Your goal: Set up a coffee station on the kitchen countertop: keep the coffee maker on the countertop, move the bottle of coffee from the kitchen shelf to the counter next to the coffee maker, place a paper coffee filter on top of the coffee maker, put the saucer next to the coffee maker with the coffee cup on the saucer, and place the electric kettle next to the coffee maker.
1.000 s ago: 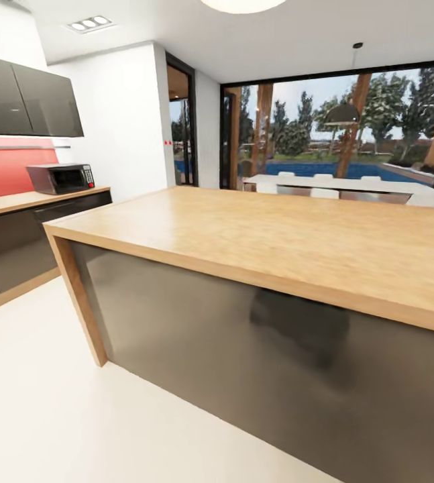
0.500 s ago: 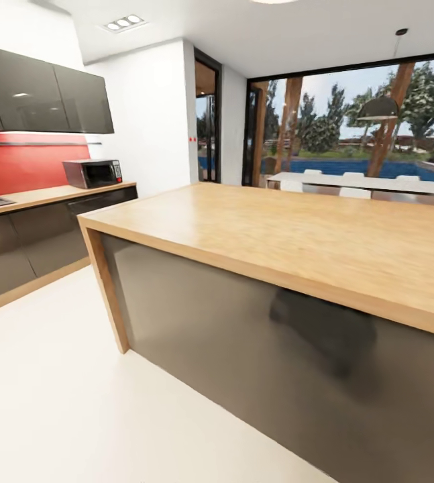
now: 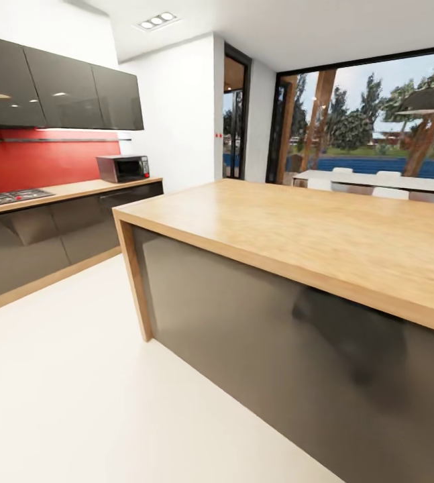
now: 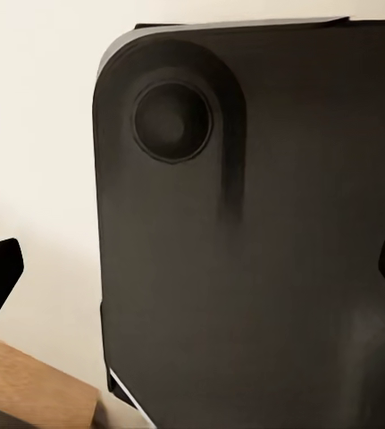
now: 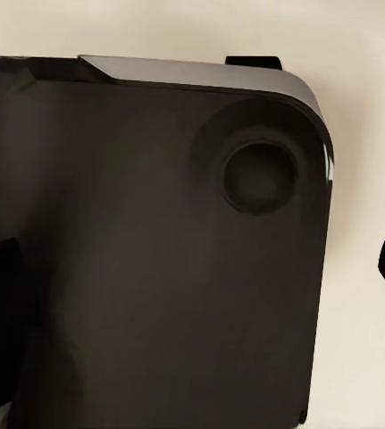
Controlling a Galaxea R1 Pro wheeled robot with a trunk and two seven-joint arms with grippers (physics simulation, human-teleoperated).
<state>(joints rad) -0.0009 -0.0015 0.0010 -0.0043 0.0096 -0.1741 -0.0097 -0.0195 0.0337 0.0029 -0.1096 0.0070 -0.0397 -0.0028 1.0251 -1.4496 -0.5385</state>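
The step in hand is judged to be travel through the kitchen toward the coffee things, none of which can be made out: no coffee maker, bottle of coffee, paper filter, saucer, cup or electric kettle is seen, so their whereabouts cannot be told. The step would be done well if the base were steered wide of the island's near corner and the head turned until a shelf or the coffee maker is found, with the arms held tucked. In the head view, the white floor (image 3: 62, 402) is spread from 6 to 9 o'clock. The wooden-topped island (image 3: 297, 235), with dark reflective sides, is set from the centre out to 4 o'clock. A long counter (image 3: 62, 191) against a red backsplash (image 3: 35, 164) is seen at 9 to 10 o'clock, with dark wall cabinets (image 3: 62, 90) above it. A glazed wall (image 3: 371, 114) onto trees and a pool is placed at 1 to 2 o'clock, a white dining table (image 3: 377, 181) before it. A microwave (image 3: 123, 168) and a hob (image 3: 9, 197) are borne by the counter. In the wrist views, the robot's dark base panel (image 4: 255, 232) is looked upon; dark finger tips of the left gripper (image 4: 192, 286) sit at opposite edges, so the claw is judged spread wide and empty, and the right gripper (image 5: 192, 268) is judged likewise.
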